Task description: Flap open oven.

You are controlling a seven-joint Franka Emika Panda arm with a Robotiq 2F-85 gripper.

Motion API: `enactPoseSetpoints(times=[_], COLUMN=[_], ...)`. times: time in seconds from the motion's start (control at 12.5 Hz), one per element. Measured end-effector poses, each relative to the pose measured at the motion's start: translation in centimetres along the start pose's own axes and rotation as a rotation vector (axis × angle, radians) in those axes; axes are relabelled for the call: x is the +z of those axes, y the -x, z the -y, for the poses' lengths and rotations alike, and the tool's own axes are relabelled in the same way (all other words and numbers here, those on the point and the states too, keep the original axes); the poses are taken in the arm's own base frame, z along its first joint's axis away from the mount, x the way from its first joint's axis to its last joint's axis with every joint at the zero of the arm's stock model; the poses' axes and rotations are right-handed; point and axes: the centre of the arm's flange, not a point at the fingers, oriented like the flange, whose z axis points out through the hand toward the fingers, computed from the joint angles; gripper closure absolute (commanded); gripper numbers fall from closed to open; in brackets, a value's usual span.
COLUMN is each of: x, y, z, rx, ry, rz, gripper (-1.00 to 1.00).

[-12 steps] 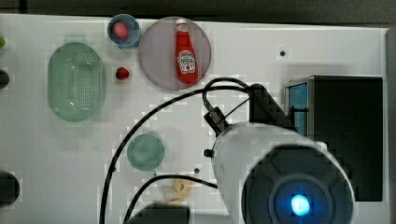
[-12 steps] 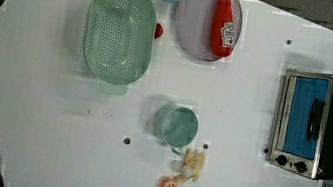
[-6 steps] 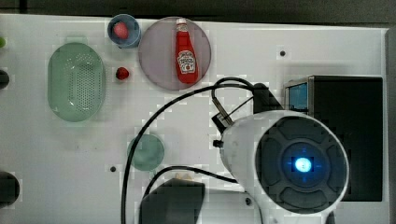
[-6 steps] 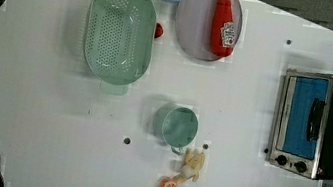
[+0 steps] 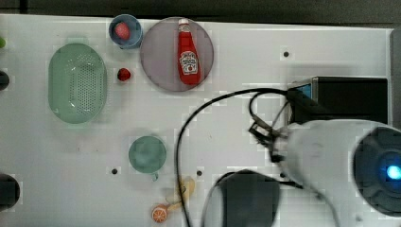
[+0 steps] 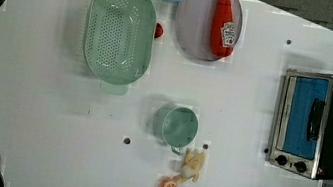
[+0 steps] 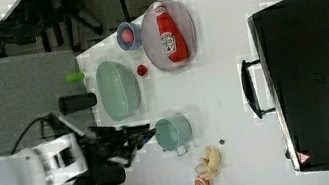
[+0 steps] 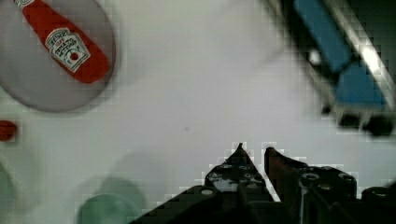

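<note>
Top view: the white arm (image 5: 326, 161) crowds over the oven (image 5: 347, 98). Left view: the oven (image 6: 319, 125) stands at the table's (image 6: 41, 104) edge, door closed, well apart from the ketchup bottle (image 6: 224, 24). Right view: the gripper (image 7: 147, 135) hangs far from the oven (image 7: 318, 71). Wrist view: the gripper (image 8: 254, 150) grasps nothing, fingertips nearly together.

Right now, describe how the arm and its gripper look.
The arm is bulky and white, its rounded end cap dark with a glowing blue light. A black cable loops from it across the table. The gripper is black, with bolted plates and two narrow pointed tips.
</note>
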Motion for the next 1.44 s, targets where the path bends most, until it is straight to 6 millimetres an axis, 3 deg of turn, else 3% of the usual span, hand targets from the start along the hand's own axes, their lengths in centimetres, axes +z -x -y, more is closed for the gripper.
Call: enactPoseSetpoints(times=[0.24, 0.48, 0.64, 1.2, 1.44], x=[3.1, 7.5, 10.3, 21.2, 23.1], y=[-3.3, -6.1, -7.4, -8.2, -7.9], z=[-5.3, -10.6, -12.4, -11.8, -12.1], rx=[-0.203, -0.344, -0.38, -0.475, -0.475], ry=[-0.016, 0.008, 0.034, 0.107, 0.117], rz=[-0.044, -0.064, -0.062, -0.049, -0.038], gripper=[0.65, 0.65, 0.65, 0.65, 0.65])
